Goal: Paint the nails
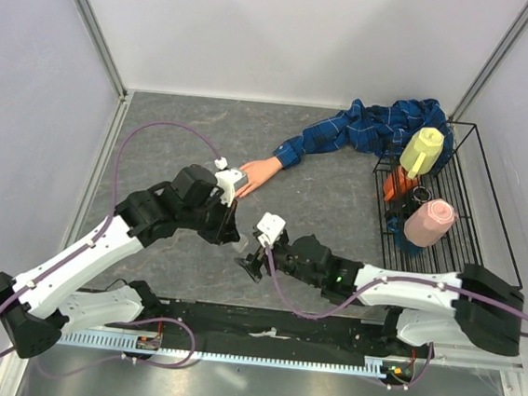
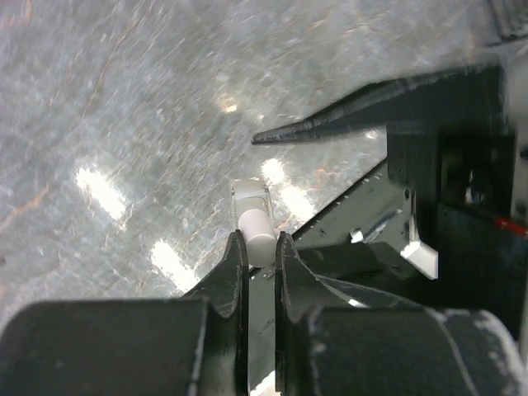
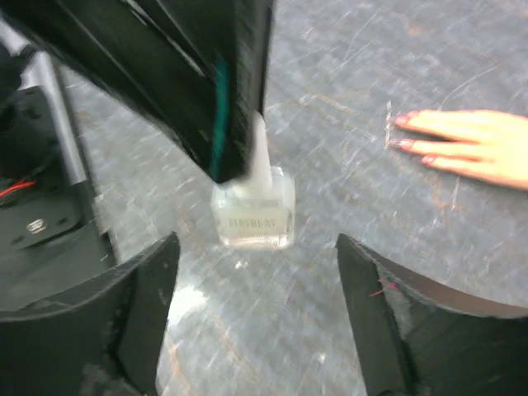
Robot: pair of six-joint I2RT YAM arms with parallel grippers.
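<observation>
Pinching cap (image 2: 254, 227), left gripper (image 2: 261, 242) (right gripper (image 3: 257, 247) spread)

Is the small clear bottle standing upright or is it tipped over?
Upright: the clear bottle has its base down and its white cap pointing up, pinched by the shut left gripper.

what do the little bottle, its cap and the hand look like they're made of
Bottle: clear glass or hard plastic. It is see-through with bright glints, but the look doesn't settle which.
Cap: probably plastic, being opaque white with a dull, smooth surface.
Hand: moulded plastic or rubber. It is an even peach tone, smooth and mannequin-like, and it's unclear which material.
</observation>
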